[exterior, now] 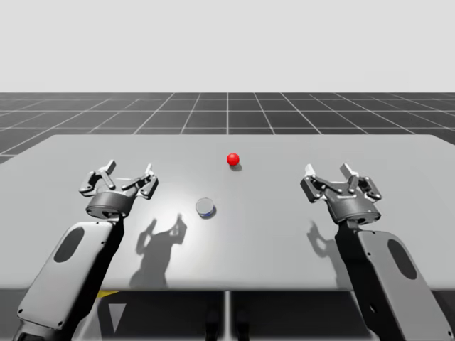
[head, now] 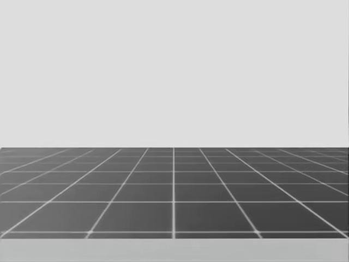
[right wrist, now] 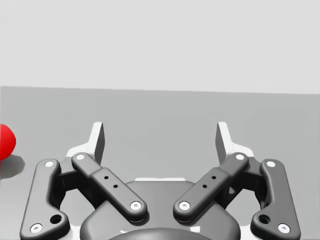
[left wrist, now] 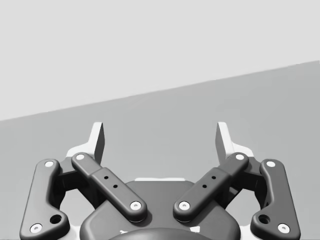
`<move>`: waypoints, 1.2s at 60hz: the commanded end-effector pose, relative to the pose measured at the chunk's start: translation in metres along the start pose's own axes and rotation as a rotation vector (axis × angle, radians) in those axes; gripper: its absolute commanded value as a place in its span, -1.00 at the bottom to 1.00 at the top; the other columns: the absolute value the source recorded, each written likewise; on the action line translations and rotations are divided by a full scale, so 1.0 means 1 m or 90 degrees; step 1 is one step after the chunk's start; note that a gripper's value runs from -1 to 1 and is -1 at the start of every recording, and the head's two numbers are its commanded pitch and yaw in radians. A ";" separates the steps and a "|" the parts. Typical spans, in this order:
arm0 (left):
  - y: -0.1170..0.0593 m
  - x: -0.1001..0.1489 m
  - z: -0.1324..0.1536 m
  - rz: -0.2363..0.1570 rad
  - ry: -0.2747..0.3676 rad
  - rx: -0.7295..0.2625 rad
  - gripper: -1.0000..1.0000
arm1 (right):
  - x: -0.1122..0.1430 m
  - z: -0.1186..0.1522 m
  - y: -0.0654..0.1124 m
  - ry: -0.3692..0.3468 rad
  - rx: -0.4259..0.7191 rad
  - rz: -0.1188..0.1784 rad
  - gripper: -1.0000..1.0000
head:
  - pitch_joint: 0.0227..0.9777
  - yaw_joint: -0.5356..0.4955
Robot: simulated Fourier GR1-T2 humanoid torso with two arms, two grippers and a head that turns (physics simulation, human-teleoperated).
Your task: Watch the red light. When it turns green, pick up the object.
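Observation:
A red ball-shaped light [exterior: 233,160] sits on the grey table [exterior: 284,234] a little beyond the middle. Nearer to me lies a small round grey object [exterior: 205,207] with a blue rim. My left gripper [exterior: 128,176] hovers open to the left of the round object, apart from it. My right gripper [exterior: 328,175] stands open at the right side of the table, nothing between its fingers. In the left wrist view the left gripper [left wrist: 160,138] is open over bare table. In the right wrist view the right gripper [right wrist: 160,138] is open, with the red light [right wrist: 6,142] off beside it.
Beyond the table's far edge [head: 174,240] a dark floor with a white grid [head: 174,191] stretches away. Both forearms come in from the near edge, at the left [exterior: 67,273] and at the right [exterior: 394,284].

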 end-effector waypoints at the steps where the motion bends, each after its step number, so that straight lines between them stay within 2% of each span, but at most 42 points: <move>1: 0.001 -0.009 -0.005 -0.012 0.013 0.004 -1.00 | -0.008 -0.001 -0.004 0.010 -0.011 0.000 -1.00 | -0.87 0.03; 3: 0.001 -0.009 -0.005 -0.012 0.013 0.004 -1.00 | -0.008 -0.001 -0.003 0.009 -0.008 0.000 -1.00 | -0.87 0.03; 6: 0.001 -0.009 -0.005 -0.012 0.013 0.006 -1.00 | -0.006 -0.001 -0.004 0.010 0.005 -0.009 -1.00 | -0.86 0.03; 11: 0.002 -0.009 -0.005 -0.011 0.015 0.007 -1.00 | -0.005 -0.002 -0.005 0.030 0.016 -0.008 -1.00 | -0.79 0.04; 14: 0.002 -0.009 -0.005 -0.011 0.015 0.007 -1.00 | -0.005 -0.002 -0.005 0.023 0.009 -0.005 -1.00 | -0.75 0.04; 15: 0.002 -0.009 -0.005 -0.011 0.016 0.007 -1.00 | -0.006 -0.003 -0.006 0.022 0.005 0.000 -1.00 | -0.69 0.05; 46: 0.005 -0.011 -0.007 -0.024 0.017 0.001 -1.00 | -0.007 -0.004 -0.006 0.017 -0.001 0.008 -1.00 | 0.02 0.05; 57: 0.006 -0.010 -0.006 -0.014 0.014 0.000 -1.00 | -0.008 -0.004 -0.006 0.018 0.002 0.008 -1.00 | 0.12 -0.01; 72: 0.007 -0.010 -0.006 -0.013 0.014 -0.002 -1.00 | -0.008 -0.003 -0.005 0.019 0.004 0.008 -1.00 | 0.14 -0.04</move>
